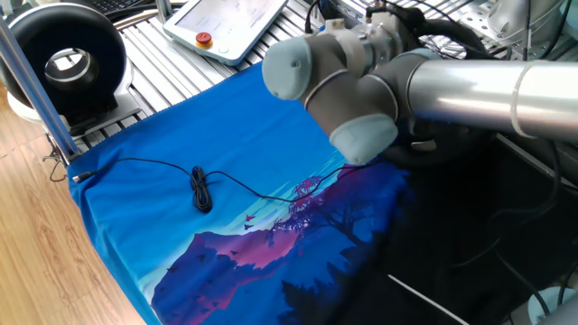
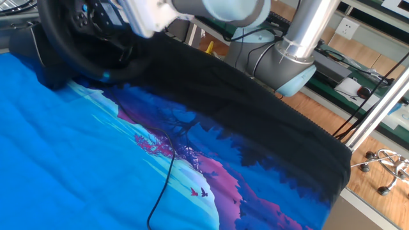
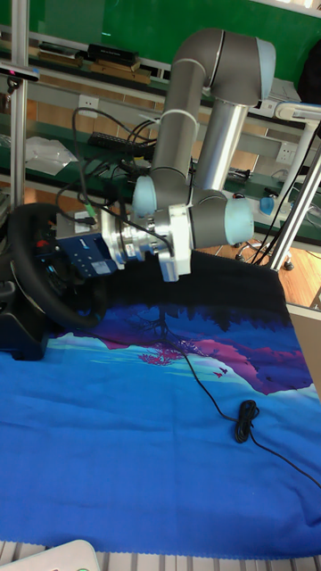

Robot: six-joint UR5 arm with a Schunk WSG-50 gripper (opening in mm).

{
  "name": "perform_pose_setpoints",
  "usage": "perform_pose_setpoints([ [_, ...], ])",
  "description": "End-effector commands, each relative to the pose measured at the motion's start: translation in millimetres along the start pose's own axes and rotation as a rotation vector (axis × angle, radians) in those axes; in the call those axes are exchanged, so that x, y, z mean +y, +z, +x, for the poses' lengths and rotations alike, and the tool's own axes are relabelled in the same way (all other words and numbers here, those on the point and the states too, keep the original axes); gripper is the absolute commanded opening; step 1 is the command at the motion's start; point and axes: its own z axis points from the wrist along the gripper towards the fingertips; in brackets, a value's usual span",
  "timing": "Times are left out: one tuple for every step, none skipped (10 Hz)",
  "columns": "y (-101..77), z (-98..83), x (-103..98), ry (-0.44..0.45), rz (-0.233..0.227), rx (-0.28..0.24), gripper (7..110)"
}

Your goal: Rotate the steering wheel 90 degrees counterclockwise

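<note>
One steering wheel (image 3: 43, 268) stands upright at a far corner of the table (image 1: 135, 86), on the edge of the single blue printed cloth (image 1: 208, 144), with the one robot arm (image 3: 192, 134) reaching level toward its hub. The gripper (image 3: 82, 259) sits against the wheel's face in the tall fixed view, but whether its fingers are clamped or apart cannot be told. One fixed view shows the thick black ring device (image 1: 68, 54), the white control tablet (image 1: 226, 23) and the one black cable (image 1: 200, 190) coiled mid-cloth; the other fixed view alone shows the wheel's blue rim stripe (image 2: 105, 76).
</note>
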Motion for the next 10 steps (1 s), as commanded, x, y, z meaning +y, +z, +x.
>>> perform_pose_setpoints([
  [-12.5,-9.4,23.7,0.028,-0.020,-0.036,7],
  [-11.6,-12.1,26.0,0.028,-0.011,-0.044,7],
  [-9.9,-15.4,25.2,0.026,-0.002,-0.057,7],
  [-9.2,-17.0,23.3,0.010,-0.006,-0.072,7],
  [-11.5,-11.7,14.7,-0.022,-0.015,-0.081,7],
  [-13.9,-7.8,7.4,-0.066,-0.055,-0.101,7],
  [-15.1,-3.5,-1.9,-0.096,-0.068,-0.112,7],
  [-15.2,-0.5,-8.1,-0.115,-0.073,-0.117,7],
  [-14.6,-1.3,-12.8,-0.128,-0.071,-0.125,7],
  [-14.8,-9.1,-16.3,-0.144,-0.075,-0.163,7],
])
